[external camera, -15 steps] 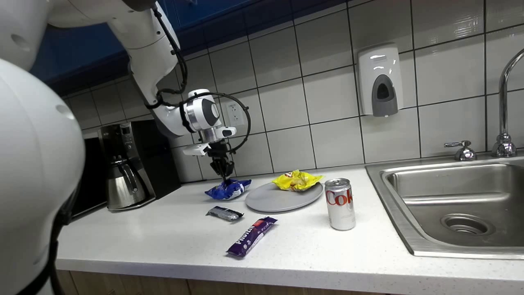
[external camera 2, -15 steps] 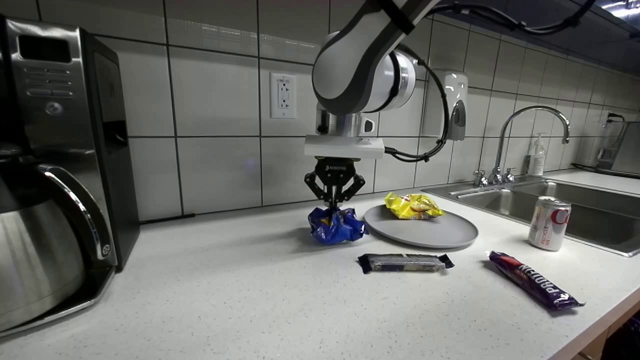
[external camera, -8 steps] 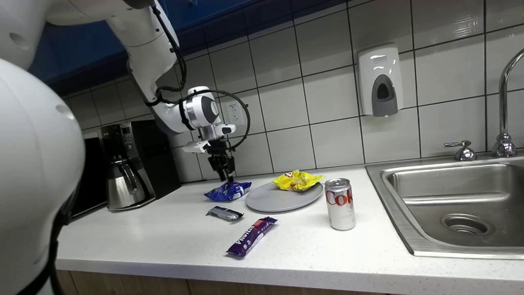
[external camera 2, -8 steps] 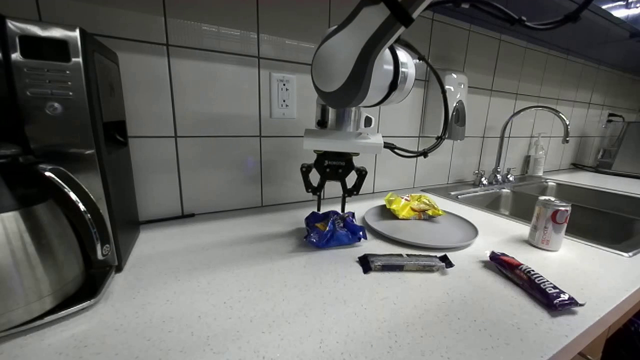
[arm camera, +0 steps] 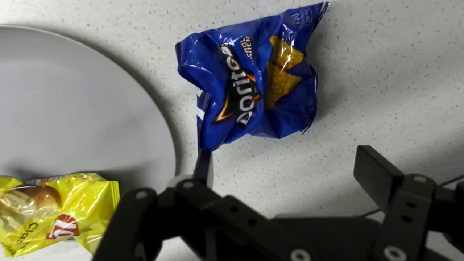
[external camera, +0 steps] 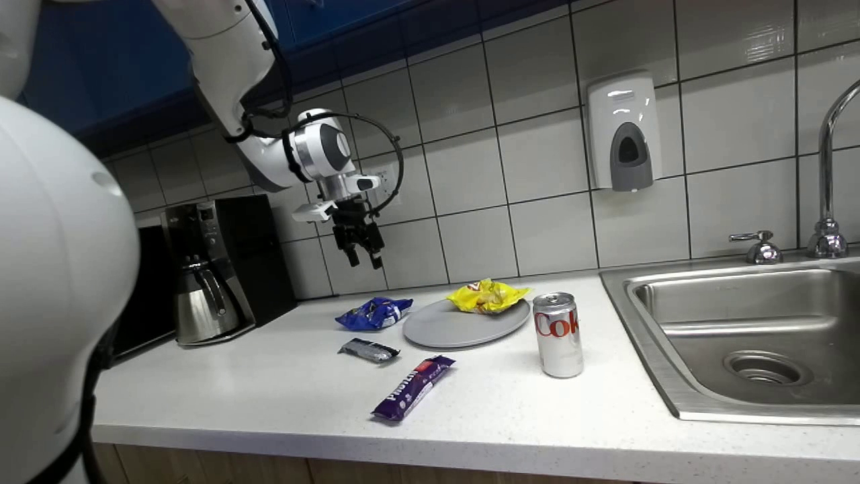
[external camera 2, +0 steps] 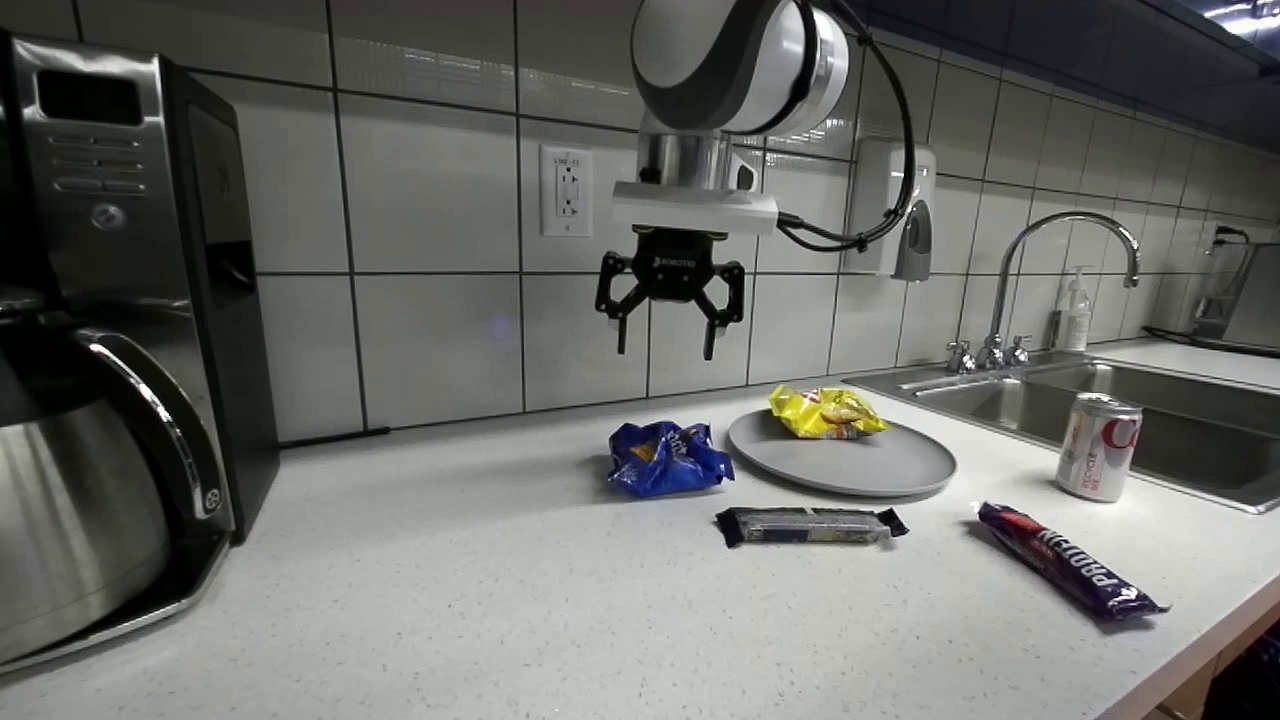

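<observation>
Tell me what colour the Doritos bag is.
Mostly blue; the Doritos bag shows best in the wrist view.

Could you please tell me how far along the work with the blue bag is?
Looks done: the claw has let go of the blue bag, which lies on the counter beside the plate. In hand: nothing; the claw stands open and empty. Left: perhaps only moving the claw aside, as it hangs over the blue bag.
</observation>
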Robot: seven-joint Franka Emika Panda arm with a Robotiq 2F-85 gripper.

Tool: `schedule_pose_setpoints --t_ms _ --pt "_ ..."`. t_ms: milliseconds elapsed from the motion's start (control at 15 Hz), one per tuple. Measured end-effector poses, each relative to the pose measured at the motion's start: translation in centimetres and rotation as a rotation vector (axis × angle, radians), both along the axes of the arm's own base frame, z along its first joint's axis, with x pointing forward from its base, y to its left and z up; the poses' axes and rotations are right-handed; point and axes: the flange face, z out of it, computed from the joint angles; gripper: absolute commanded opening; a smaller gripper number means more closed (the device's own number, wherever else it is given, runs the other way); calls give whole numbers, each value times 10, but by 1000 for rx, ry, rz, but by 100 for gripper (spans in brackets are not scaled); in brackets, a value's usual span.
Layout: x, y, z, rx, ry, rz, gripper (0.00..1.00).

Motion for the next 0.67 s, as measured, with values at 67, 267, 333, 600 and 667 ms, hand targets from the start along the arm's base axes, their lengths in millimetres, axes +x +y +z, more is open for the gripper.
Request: schedule_pose_setpoints --t_ms 67,267,333,600,667 --pt "-2 -1 5 -2 3 3 100" --pt "-8 -3 12 4 24 13 100" --pt "-9 -3 12 4 25 13 100" --pt "-10 -3 11 3 28 15 100" --pt "-10 -3 11 3 28 15 100"
